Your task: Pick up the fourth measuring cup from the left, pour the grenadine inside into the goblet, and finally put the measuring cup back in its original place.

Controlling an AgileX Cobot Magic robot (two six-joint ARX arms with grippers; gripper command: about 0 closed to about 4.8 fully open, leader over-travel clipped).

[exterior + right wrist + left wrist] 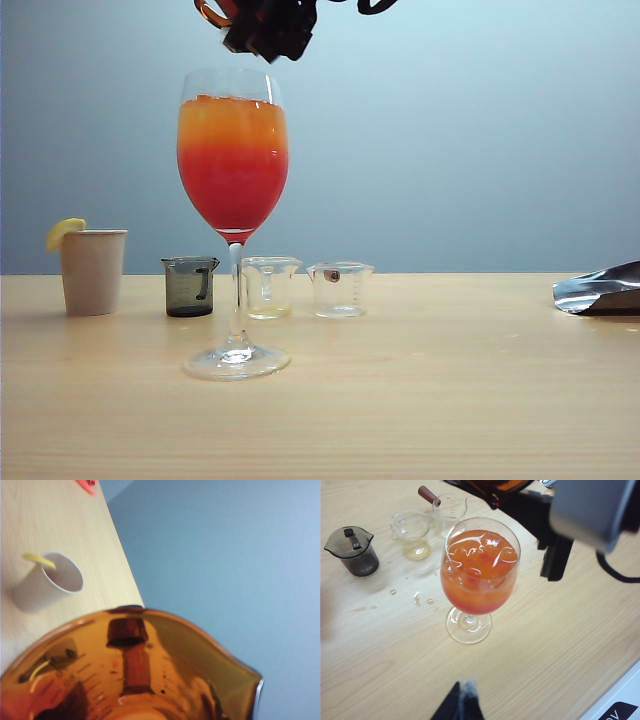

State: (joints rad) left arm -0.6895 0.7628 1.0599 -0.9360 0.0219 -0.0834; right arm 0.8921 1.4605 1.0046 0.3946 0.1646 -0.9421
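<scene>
- Pale wooden table [450,380] – carries everything; small droplets lie on it near the cups in my left wrist view.
- Tall clear stemmed goblet [233,170] stands near the front, almost full: orange on top, deep red grenadine [233,195] settled below. I judge the pour done or nearly so.
- My right gripper [268,25] hangs at the top of the exterior view, just above the goblet rim, pinching the small amber translucent measuring cup [135,670] – the cup fills my right wrist view, tilted, looking close to empty.
- My left gripper [460,705] hangs back over the table near the goblet, only dark finger tips show; its jaws are shut on nothing.
- Beige paper cup with a lemon slice [92,270] at far left, then smoky grey measuring cup [190,286], then two clear measuring cups [268,287] and [340,290].
- Crumpled silver foil [600,290] at far right.
- Risks: the cup lip dripping red on the way back; swinging low and clipping the goblet rim – full and top-heavy, it could tip; setting down on the clear cup beside the empty fourth spot.
</scene>
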